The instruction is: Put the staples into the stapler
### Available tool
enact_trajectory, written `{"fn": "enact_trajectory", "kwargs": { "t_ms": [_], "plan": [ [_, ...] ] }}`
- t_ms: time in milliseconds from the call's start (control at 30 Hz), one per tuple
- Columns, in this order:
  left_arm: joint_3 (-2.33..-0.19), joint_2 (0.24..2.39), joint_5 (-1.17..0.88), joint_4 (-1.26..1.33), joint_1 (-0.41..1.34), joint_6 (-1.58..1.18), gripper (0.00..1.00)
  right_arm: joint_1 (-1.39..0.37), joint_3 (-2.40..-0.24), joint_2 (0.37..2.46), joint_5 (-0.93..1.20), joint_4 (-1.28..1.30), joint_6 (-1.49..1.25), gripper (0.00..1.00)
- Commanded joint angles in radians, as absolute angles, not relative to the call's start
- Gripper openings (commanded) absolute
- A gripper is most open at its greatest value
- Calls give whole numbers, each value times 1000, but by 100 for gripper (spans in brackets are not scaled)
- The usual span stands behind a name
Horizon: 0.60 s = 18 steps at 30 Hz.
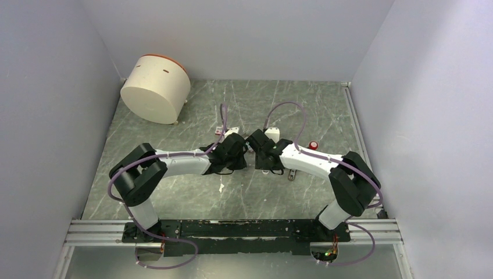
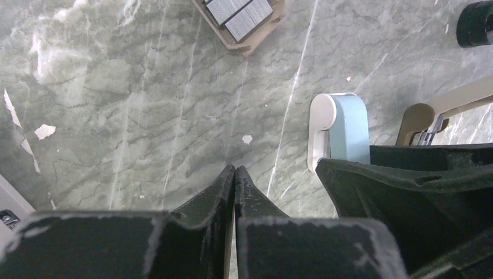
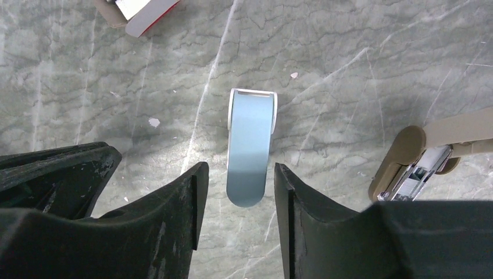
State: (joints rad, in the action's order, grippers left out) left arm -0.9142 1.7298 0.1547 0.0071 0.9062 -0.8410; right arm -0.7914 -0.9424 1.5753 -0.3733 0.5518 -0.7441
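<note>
Right end effector [image 3: 239,168] is over the green marbled worktop [image 2: 145,116] with its fingers apart. A blue-and-white piece [image 3: 251,145] with a rounded end lies flat between them, and there is a gap on each side, so nothing is gripped. Left end effector [image 2: 234,174] sits just beside it, fingers pressed together and empty.

An off-white bar lies off to the right of the blue piece. A bright metal channel [image 3: 415,174] shows at its rounded end. The box of staples [image 2: 244,17] sits open further out, with grey strips side by side in the tray. I cannot tell whether the blue piece is the stapler.

This looks like an early stage, since no strip is out of the box and none is visible in the channel.

If the right is about to close here, it should keep the piece centred so both pads land together on the long sides. If one touches first, the piece will skid on this smooth stone. It should go low and square, and close slowly.

The two end effectors are crowded together, so the left should back off before anything lifts. The left will then need to part its fingers for a strip, and strips are brittle, so it should pinch the strip's flat sides gently.
</note>
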Motion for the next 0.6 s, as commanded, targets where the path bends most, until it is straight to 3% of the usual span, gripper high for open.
{"fn": "enact_trajectory", "kwargs": {
  "t_ms": [0,100,267,467,567],
  "plan": [
    [-924,1679,193,2,910,-814,10,-789,-965,1585,-401,567,-761,51],
    [-921,1650,211,-35,910,-812,13,-779,-945,1585,-387,541,-764,59],
    [-906,1559,215,-75,910,-821,16,-768,-927,1628,-332,490,-755,61],
    [-900,1406,230,-129,903,-798,20,-754,-907,1671,-304,448,-765,55],
    [-909,1369,242,-163,896,-782,21,-754,-901,1687,-301,421,-764,47]
  ]
}}
